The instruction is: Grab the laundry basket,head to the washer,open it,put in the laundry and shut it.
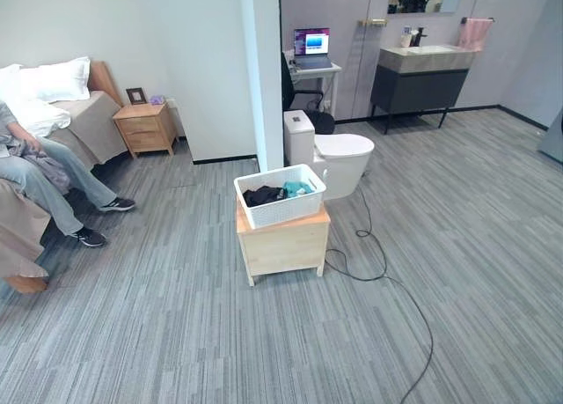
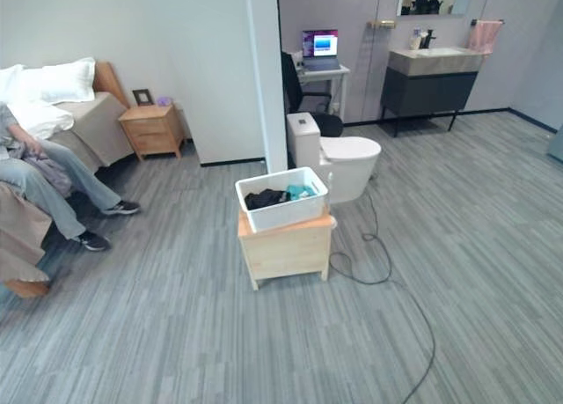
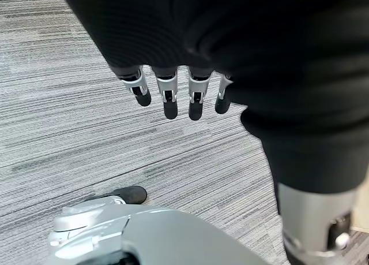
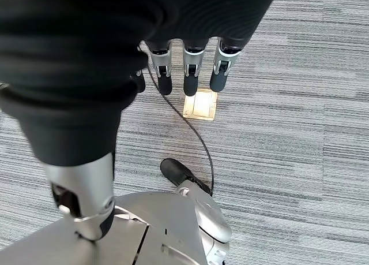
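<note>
We see the white laundry basket [image 1: 280,195] on a small wooden bench [image 1: 283,243], dark and teal laundry [image 1: 274,193] heaped inside, its lower layers hidden by the basket wall. Our left hand [image 3: 173,92] hangs over carpet, fingers relaxed, empty. Our right hand [image 4: 190,63] likewise, fingers loose above a floor plate [image 4: 200,105]. A seated person [image 1: 40,179] is cut off at the frame edge.

Laundry basket [image 1: 280,195] on cabinet [image 1: 283,243], toilet [image 1: 339,157] behind
</note>
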{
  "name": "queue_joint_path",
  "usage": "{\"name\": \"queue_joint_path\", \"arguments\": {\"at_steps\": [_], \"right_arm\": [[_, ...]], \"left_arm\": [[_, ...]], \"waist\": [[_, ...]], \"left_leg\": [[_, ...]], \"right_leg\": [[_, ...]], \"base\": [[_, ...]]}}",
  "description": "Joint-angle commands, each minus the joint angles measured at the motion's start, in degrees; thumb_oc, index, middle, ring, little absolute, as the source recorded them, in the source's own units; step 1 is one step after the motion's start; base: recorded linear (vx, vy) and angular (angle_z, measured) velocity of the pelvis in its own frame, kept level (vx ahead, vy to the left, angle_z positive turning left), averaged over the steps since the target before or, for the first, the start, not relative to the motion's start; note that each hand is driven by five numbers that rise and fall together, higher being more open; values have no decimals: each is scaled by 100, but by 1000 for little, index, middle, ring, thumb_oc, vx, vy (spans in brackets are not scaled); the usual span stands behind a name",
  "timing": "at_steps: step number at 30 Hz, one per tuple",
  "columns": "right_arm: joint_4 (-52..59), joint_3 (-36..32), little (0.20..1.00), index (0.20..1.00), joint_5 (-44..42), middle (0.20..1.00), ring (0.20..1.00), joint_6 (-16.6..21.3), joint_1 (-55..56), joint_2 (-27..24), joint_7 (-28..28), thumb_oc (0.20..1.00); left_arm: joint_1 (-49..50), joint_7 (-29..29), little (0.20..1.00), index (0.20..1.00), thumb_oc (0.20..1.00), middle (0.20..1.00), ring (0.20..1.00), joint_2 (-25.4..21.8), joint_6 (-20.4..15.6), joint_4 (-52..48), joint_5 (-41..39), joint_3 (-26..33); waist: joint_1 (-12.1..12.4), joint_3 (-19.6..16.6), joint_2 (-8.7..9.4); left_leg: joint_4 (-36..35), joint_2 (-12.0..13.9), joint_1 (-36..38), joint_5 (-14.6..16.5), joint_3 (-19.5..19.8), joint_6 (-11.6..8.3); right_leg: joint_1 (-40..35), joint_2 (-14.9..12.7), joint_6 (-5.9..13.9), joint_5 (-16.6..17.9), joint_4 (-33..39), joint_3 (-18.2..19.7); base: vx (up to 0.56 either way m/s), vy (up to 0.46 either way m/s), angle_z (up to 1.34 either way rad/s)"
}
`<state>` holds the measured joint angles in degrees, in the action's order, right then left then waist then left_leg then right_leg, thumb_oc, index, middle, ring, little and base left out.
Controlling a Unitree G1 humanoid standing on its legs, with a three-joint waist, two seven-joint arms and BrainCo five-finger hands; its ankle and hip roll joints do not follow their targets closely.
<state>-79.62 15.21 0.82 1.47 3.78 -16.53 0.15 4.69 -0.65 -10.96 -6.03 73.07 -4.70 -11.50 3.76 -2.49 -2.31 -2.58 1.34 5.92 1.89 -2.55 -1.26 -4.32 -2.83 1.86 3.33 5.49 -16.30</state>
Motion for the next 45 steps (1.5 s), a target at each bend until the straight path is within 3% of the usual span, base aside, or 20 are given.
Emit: {"name": "queue_joint_path", "arguments": {"at_steps": [1,27,33,35,36,37,39,42,44,45], "right_arm": [[-302,191,1000,1000,-26,1000,1000,71,-239,149,-9,1000],[-249,158,1000,1000,-138,1000,1000,55,-209,190,-3,1000],[-242,92,1000,1000,-262,1000,1000,63,-174,136,-3,1000],[-225,52,1000,1000,-365,1000,1000,100,-215,93,-41,1000],[-226,51,1000,1000,-366,1000,1000,100,-216,93,-41,1000],[-196,25,1000,1000,-482,1000,1000,134,-233,73,-35,1000],[-143,18,1000,1000,-549,1000,1000,148,-256,47,-34,1000],[206,35,1000,1000,-750,1000,1000,219,-350,-45,-72,1000],[413,18,1000,1000,-854,1000,1000,253,-381,-114,-156,1000],[633,0,1000,1000,-945,1000,1000,278,-426,-230,-222,1000]], "left_arm": [[-240,8,1000,1000,1000,1000,1000,-149,-188,180,-221,132],[-220,31,1000,1000,1000,1000,1000,-162,-178,207,-312,172],[-259,52,1000,1000,1000,1000,1000,-211,-178,185,-441,196],[-294,62,1000,1000,1000,1000,1000,-233,-174,156,-519,184],[-295,62,1000,1000,1000,1000,1000,-234,-174,156,-519,184],[-276,51,1000,1000,1000,1000,1000,-243,-171,145,-550,174],[-271,56,1000,1000,1000,1000,1000,-251,-171,127,-578,169],[-292,65,1000,1000,1000,1000,1000,-290,-153,42,-661,165],[-301,105,1000,1000,1000,1000,1000,-297,-154,42,-664,146],[-283,114,1000,1000,1000,1000,1000,-310,-159,-47,-665,132]], "waist": [[-3,-3,283],[-56,10,285],[-79,142,305],[-74,361,382],[-80,359,382],[-78,496,437],[-51,585,476],[20,881,540],[-6,1003,583],[37,1092,586]], "left_leg": [[-242,-38,-310,-37,259,-122],[-242,54,-283,-80,194,-177],[-242,249,-317,-207,210,-293],[279,421,-564,-187,238,-410],[305,421,-584,-174,245,-410],[825,497,-799,-128,224,-491],[1246,512,-1024,-140,223,-515],[2780,466,-1907,-645,432,-433],[3066,580,-2243,-769,149,-352],[2748,529,-2548,-587,-125,-284]], "right_leg": [[-151,-486,423,-509,-49,164],[-135,-409,372,-534,-49,220],[-126,-229,255,-620,-49,246],[-171,-100,115,-669,-49,284],[-167,-99,114,-669,-49,278],[-192,-14,0,-742,-141,265],[-205,2,-45,-780,-200,252],[-162,91,-187,-839,-393,219],[-178,133,-231,-902,-405,137],[-198,166,-219,-946,-372,114]], "base": [[0,0,0],[-4,-12,-1],[-19,-115,-1],[-54,-200,0],[-40,-201,7],[-9,-131,7],[-17,-162,5],[-36,-190,4],[59,-134,0],[88,-69,-10]]}}
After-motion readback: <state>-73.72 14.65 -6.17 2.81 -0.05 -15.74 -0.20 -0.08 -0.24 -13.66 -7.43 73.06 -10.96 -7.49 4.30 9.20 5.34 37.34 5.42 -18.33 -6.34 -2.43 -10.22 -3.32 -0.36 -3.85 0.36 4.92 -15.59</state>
